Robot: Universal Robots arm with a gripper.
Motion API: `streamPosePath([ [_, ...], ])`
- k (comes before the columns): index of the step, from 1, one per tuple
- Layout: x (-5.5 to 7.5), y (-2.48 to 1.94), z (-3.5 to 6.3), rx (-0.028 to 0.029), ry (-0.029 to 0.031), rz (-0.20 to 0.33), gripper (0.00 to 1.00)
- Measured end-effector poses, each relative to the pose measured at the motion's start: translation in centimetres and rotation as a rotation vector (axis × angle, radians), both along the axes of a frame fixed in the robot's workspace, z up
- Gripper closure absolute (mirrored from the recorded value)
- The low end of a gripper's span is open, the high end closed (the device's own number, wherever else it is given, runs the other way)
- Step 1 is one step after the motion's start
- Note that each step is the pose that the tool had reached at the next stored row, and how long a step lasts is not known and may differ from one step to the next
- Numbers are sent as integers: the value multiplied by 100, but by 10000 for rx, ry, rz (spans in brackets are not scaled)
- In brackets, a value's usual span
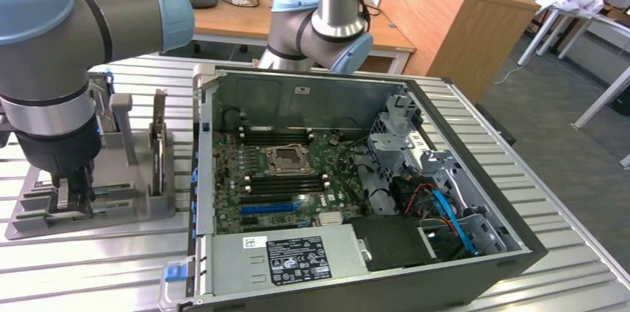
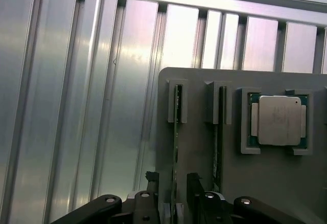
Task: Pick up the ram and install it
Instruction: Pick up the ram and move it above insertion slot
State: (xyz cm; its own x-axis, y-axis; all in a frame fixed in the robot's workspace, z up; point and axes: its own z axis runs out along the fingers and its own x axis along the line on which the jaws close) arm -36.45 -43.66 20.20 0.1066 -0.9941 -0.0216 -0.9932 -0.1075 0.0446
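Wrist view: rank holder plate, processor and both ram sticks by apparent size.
1. holder plate
2. processor
3. ram stick nearer the processor and other ram stick: edge-on slivers, alike, unranked.

Bench [image 2: 76,106]: ribbed aluminium, brushed, bright sheen.
Holder [image 2: 276,183]: matt grey plastic, smooth.
Ram [image 2: 177,137]: green circuit board, dull.
Processor [image 2: 279,120]: satin silvery metal lid.
Case [image 1: 295,94]: bare grey sheet metal inside, dark matt shell.
Far desk [image 1: 443,17]: smooth wood veneer.

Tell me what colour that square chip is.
The processor chip is silvery, green-edged; clearest in wrist view.
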Motion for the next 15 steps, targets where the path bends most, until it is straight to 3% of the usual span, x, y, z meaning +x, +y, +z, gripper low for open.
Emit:
streamPosePath([
  [6, 1, 0, -1, 1, -2, 0, 66],
  [8, 1, 0, -2, 2, -2, 0, 78],
  [15, 1, 1, -1, 1, -2, 0, 88],
])
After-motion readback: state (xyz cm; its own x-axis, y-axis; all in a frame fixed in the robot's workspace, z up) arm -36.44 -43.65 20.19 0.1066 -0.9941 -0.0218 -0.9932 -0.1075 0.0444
